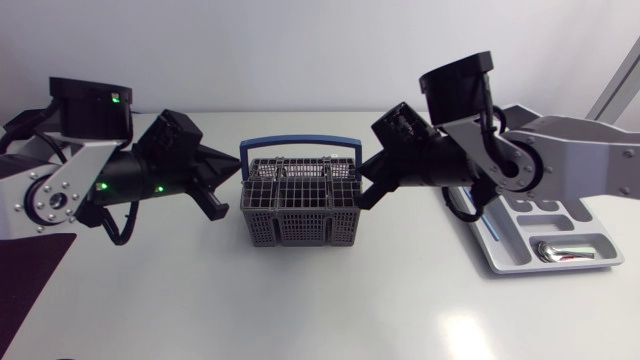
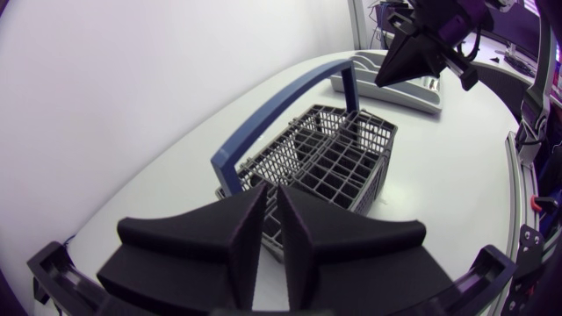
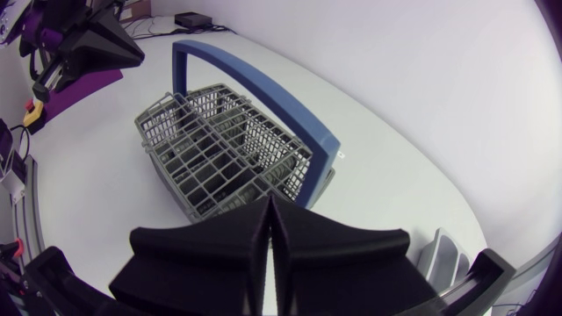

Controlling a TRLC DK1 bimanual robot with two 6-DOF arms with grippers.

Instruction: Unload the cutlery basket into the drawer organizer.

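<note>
My left gripper [image 1: 228, 186] sits just left of the grey cutlery basket [image 1: 300, 200], fingers pressed together on nothing. My right gripper [image 1: 368, 190] (likewise closed, empty) sits just right of it. The drawer organizer [image 1: 500, 250] lies further right of the basket, holding silver cutlery [image 1: 572, 250].

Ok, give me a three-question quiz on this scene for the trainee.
1. True or false: both sets of jaws are shut and empty.
2. The handle of the cutlery basket is: A red, B blue, C black.
3. Fill in: the drawer organizer lies on the robot's ____ side.
Key: 1 true; 2 B; 3 right.
</note>
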